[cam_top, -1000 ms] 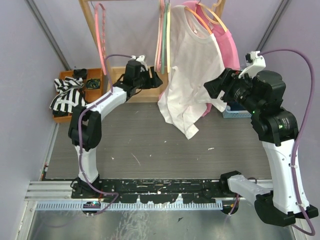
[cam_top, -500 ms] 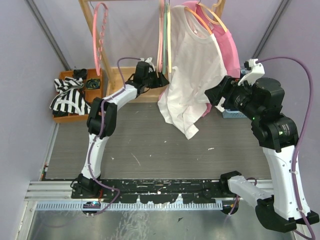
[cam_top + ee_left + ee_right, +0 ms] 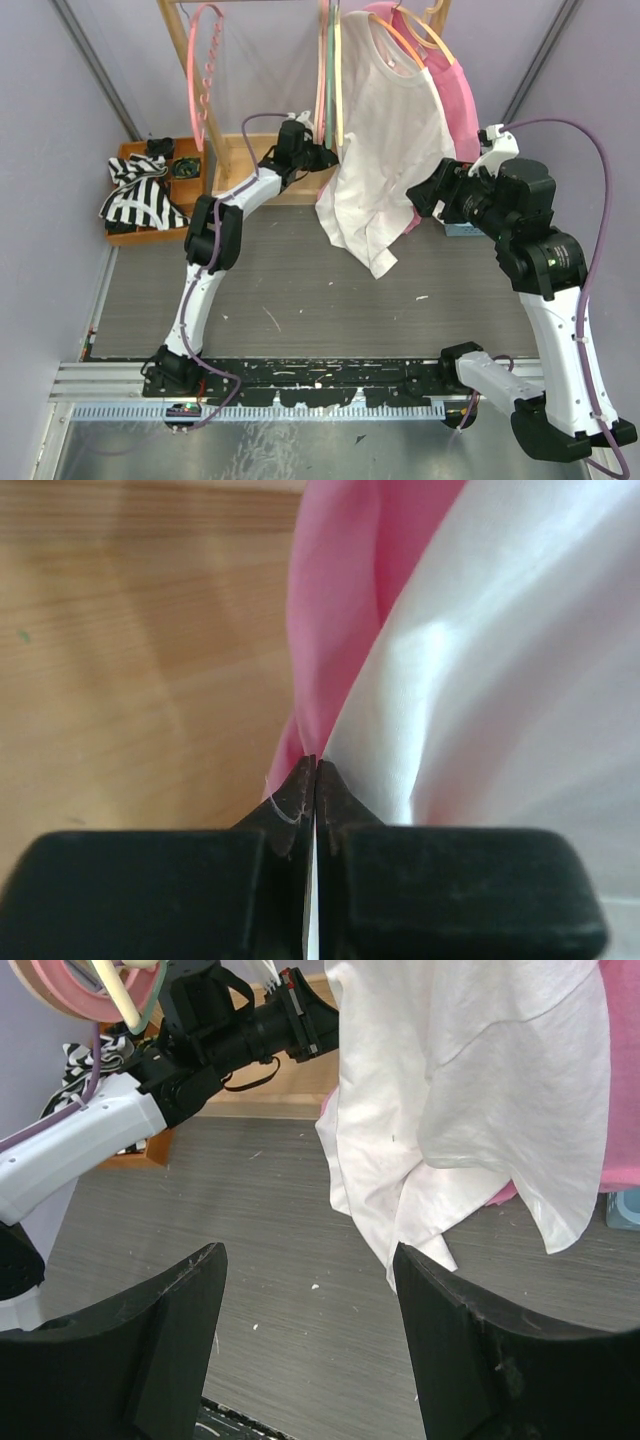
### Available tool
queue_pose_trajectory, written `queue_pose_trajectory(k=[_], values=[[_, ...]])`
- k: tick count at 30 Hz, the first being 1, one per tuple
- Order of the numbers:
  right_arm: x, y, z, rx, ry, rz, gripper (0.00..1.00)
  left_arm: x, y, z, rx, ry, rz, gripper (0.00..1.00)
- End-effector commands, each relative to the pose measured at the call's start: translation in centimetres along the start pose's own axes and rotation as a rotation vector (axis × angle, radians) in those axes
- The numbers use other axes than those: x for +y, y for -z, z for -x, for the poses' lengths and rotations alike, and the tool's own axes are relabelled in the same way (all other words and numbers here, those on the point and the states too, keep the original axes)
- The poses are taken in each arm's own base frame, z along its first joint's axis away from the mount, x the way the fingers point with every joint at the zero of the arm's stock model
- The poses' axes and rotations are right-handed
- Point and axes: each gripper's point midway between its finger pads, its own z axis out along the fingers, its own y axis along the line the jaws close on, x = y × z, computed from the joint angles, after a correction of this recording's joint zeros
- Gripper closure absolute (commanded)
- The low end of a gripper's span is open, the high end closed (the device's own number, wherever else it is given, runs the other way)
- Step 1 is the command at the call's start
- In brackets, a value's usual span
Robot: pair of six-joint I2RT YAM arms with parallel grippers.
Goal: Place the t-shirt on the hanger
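T-shirt (image 3: 385,140) hangs lopsided on the hanger (image 3: 398,38) at the rack's (image 3: 175,40) right end, so it looks mostly on, with straightening left to do. Left gripper (image 3: 316,765) is pinched onto its side edge, while the right gripper (image 3: 305,1260) stands wide and empty nearby.

Both arms are built alike: smooth white shells for the long links, bulky matte black housings at the joints. The left arm (image 3: 195,300) has a thin purple cable (image 3: 250,120) looping along it. The right arm (image 3: 562,345) carries a longer purple cable (image 3: 606,205) down its right side. Each stands on a black base (image 3: 560,432) at the near rail. A small white bracket (image 3: 497,140) sits on the right wrist. The left gripper (image 3: 316,765) is two black blocks tapering to sharp points. The right gripper (image 3: 308,1252) has broad, flat, dull black fingers (image 3: 165,1345) with lightly scuffed faces
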Motion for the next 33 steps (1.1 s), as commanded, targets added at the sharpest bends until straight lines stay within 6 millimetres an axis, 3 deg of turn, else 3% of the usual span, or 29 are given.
queue_pose_trajectory(k=[1, 6, 11, 13, 26, 33], values=[[0.4, 0.7, 1.1, -0.060, 0.021, 0.015, 0.27, -0.8, -0.8, 1.9, -0.040, -0.010, -0.026, 0.96], [0.4, 0.5, 0.9, -0.053, 0.024, 0.018, 0.27, -0.8, -0.2, 3.8, -0.079, -0.007, -0.032, 0.97], [0.2, 0.3, 0.4, -0.042, 0.023, 0.018, 0.27, 0.5, 2.2, 3.1, -0.084, 0.008, -0.009, 0.63], [0.1, 0.2, 0.1, -0.035, 0.022, 0.015, 0.27, 0.4, 3.2, 3.1, -0.100, 0.006, -0.015, 0.54], [-0.1, -0.1, -0.7, -0.016, 0.014, 0.017, 0.27, -3.2, 4.4, 4.8, -0.140, 0.061, -0.163, 0.50], [-0.1, -0.1, -0.7, -0.016, 0.014, 0.020, 0.27, -3.6, 2.2, 4.6, -0.122, 0.071, -0.169, 0.47]])
